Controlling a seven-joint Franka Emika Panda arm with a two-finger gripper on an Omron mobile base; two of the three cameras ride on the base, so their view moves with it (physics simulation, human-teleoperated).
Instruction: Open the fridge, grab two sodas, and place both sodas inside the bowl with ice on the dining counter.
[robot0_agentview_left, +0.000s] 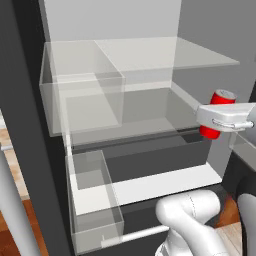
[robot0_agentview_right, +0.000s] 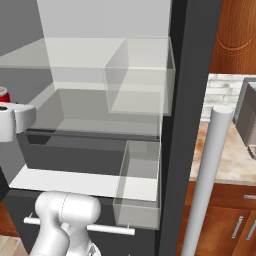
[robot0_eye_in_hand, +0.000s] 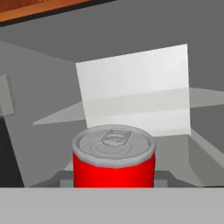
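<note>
In the left base view we find the fridge (robot0_agentview_left: 30, 125) standing open, its white interior fitted with clear shelves and bins. At the right edge of the view the red soda can (robot0_agentview_left: 216, 112) is held tilted in the air, its silver top visible above the white hand of the arm (robot0_agentview_left: 190, 220). The gripper (robot0_agentview_left: 212, 122) sits across the can's body, and the can's lower part shows below the hand. In the right base view we note the same open fridge (robot0_agentview_right: 190, 100) with its long white bar handle (robot0_agentview_right: 207, 185) in the foreground; the red soda can (robot0_agentview_right: 4, 94) appears only as a sliver at the left edge, directly above the white hand. A beige bench (robot0_agentview_right: 225, 155) with wood drawers lies beyond the door at right. In the hand view the red soda can (robot0_eye_in_hand: 113, 159) sits centred and close, upright, pull tab up, with the white rear wall (robot0_eye_in_hand: 135, 87) of the fridge behind it. We judge the gripper clamped on this can.
</note>
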